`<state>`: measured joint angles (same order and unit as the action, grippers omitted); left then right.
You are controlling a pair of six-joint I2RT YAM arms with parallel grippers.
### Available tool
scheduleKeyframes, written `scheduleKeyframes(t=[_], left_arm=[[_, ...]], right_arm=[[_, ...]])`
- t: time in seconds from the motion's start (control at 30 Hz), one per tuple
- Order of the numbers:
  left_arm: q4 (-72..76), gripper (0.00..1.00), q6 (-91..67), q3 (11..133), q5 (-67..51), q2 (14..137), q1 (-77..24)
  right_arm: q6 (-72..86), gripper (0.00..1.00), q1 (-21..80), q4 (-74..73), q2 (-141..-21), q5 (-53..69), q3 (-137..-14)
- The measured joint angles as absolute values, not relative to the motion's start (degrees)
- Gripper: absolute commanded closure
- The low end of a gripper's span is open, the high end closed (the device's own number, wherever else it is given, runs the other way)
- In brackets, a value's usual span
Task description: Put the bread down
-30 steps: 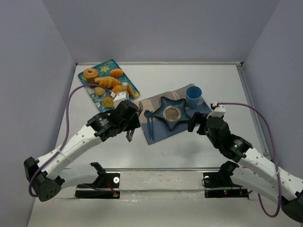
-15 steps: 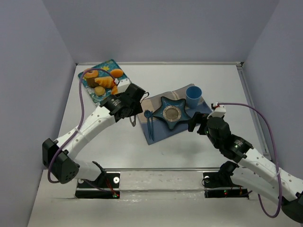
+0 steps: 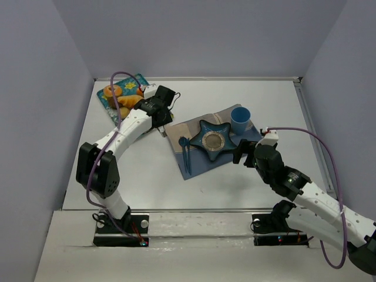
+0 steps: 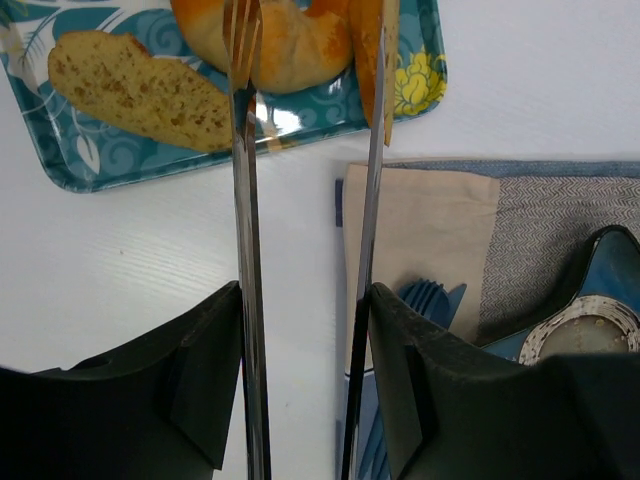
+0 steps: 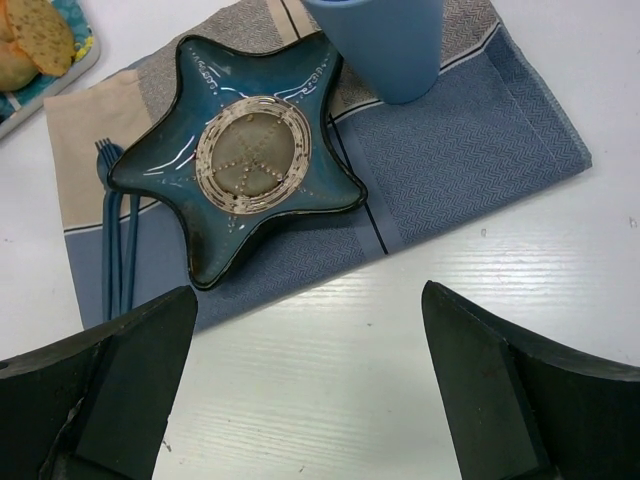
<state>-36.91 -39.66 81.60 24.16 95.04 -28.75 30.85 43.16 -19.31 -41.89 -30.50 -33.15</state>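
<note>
Bread lay on the tray at ten o'clock, ungrasped; I judged placing not begun. Left pincer held open tongs over it; right pincer apart, empty.

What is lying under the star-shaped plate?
A striped cloth in blue, grey and beige lies under the plate and spreads out on every side. The patch of cloth directly beneath the plate is covered, so anything there cannot be seen.

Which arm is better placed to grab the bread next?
Left. The left gripper holds open tongs over the bread on the tray; the right gripper is open by the star plate, away from the tray.
</note>
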Motion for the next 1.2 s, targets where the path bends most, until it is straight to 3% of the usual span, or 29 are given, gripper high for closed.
scheduleKeyframes(t=[0.63, 0.97, 1.03, 1.2], left_arm=[[-32.32, 0.44, -34.68, 83.83, 20.01, 101.73, -27.92], [-32.47, 0.8, -34.81, 84.79, 19.53, 105.49, -27.24], [-32.47, 0.93, -34.68, 84.77, 19.55, 104.64, -27.24], [-32.1, 0.94, -34.5, 83.35, 19.46, 98.76, -27.35]], right_arm=[[31.75, 0.0, 43.16, -19.27, -42.33, -32.6, -32.8], [33.08, 0.0, 43.16, -19.44, -40.25, -33.87, -32.05], [33.08, 0.0, 43.16, -19.46, -40.4, -33.87, -32.05], [33.1, 0.0, 43.16, -19.53, -41.43, -33.85, -32.05]])
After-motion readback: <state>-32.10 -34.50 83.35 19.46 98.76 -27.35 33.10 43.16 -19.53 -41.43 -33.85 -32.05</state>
